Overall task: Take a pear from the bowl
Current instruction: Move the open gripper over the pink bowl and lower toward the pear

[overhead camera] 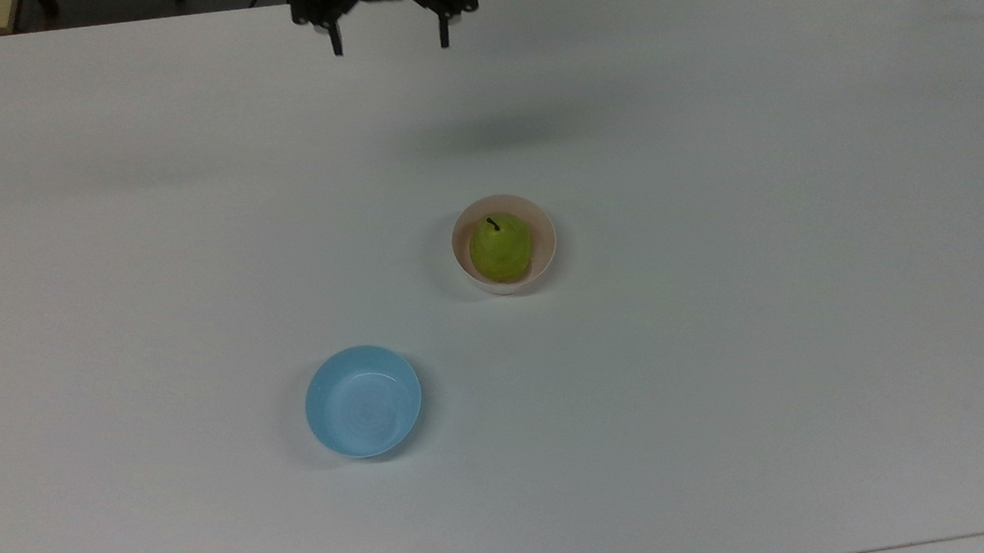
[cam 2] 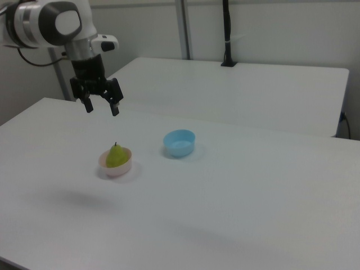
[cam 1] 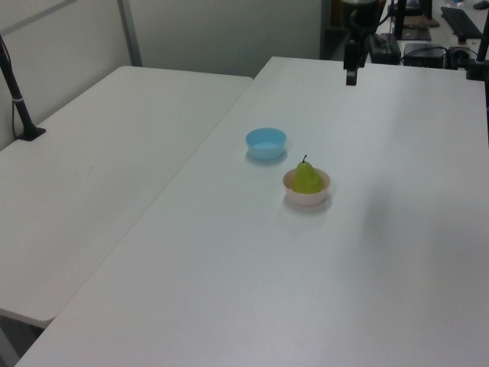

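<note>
Resting upright in bowl [overhead camera: 546, 249]: pear [overhead camera: 500, 249], smooth yellow-green skin, rounded body, short dark stem up. Bowl small, round, pale pink plastic, plain sides, mid-desk [overhead camera: 733, 380]. Desk top white, matte, flat. Gripper [cam 2: 102, 107] black, two thin fingers spread apart, released, nothing held; hangs in air above desk, well apart from pear, toward top view's upper edge. Blue bowl [overhead camera: 363, 401] shallow, glossy, near pink bowl, not touching.
</note>
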